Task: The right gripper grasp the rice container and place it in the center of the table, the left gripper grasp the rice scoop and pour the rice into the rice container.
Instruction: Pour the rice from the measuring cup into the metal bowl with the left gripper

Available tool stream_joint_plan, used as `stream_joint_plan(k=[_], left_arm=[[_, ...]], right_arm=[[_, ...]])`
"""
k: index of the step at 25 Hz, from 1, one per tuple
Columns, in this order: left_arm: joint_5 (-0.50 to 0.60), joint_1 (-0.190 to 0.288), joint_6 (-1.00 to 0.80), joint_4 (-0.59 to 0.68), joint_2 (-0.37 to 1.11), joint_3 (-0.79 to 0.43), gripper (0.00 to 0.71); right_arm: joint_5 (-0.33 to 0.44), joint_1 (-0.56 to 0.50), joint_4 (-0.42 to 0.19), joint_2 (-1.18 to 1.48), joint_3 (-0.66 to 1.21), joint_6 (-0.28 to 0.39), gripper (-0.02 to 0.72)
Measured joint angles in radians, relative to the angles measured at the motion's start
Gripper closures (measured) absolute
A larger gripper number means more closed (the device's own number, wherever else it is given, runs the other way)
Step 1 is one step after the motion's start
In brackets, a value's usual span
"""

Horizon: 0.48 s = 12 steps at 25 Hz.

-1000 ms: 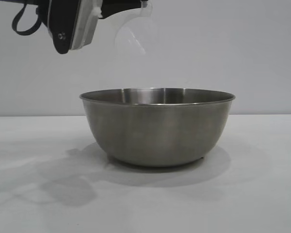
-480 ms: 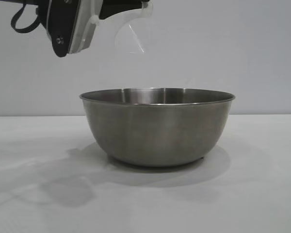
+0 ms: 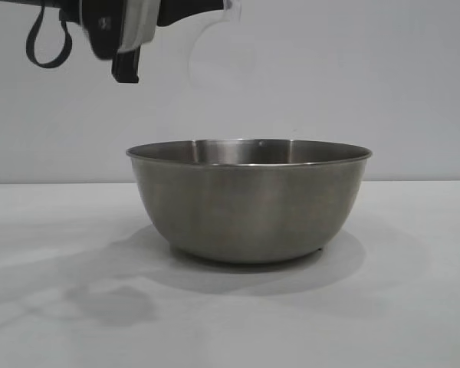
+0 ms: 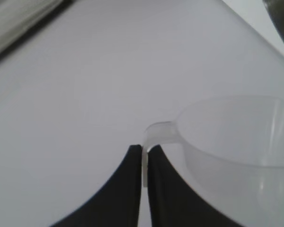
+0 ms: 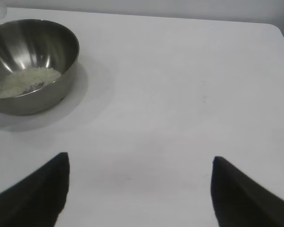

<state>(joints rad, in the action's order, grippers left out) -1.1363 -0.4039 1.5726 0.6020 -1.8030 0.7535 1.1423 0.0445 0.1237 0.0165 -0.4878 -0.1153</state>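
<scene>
Left gripper [image 4: 143, 163]: fingers [image 4: 125, 189] pinched on the handle of the clear plastic rice scoop [image 4: 236, 142], held above the grey steel bowl [image 3: 249, 201] at its 11 o'clock. White-cream rice [image 5: 26, 80] lies inside the bowl on the white table [image 3: 414, 307]. Right gripper [image 5: 139, 189]: fingers spread wide, empty, at the bowl's 4 o'clock.

Behind my workspace stands a plain pale grey wall [image 3: 383, 84], bare and evenly lit. It meets a matte white tabletop [image 3: 414, 307] in a straight level line. Soft light from above casts blurred grey shadows [image 3: 107, 303] across that surface. One rounded corner [image 5: 274, 28] of it shows at the far edge.
</scene>
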Motion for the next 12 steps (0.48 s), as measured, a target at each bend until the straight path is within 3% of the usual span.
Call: stream_joint_plan(k=[6, 12], left_arm=[[0.0, 0.0, -0.43, -0.219, 0.0, 0.0, 0.71], [0.0, 0.0, -0.906, -0.637, 0.0, 0.0, 0.71]], right_arm=[[0.0, 0.0, 0.0, 0.0, 0.0, 0.0, 0.178], [0.0, 0.0, 0.0, 0.0, 0.0, 0.0, 0.178]])
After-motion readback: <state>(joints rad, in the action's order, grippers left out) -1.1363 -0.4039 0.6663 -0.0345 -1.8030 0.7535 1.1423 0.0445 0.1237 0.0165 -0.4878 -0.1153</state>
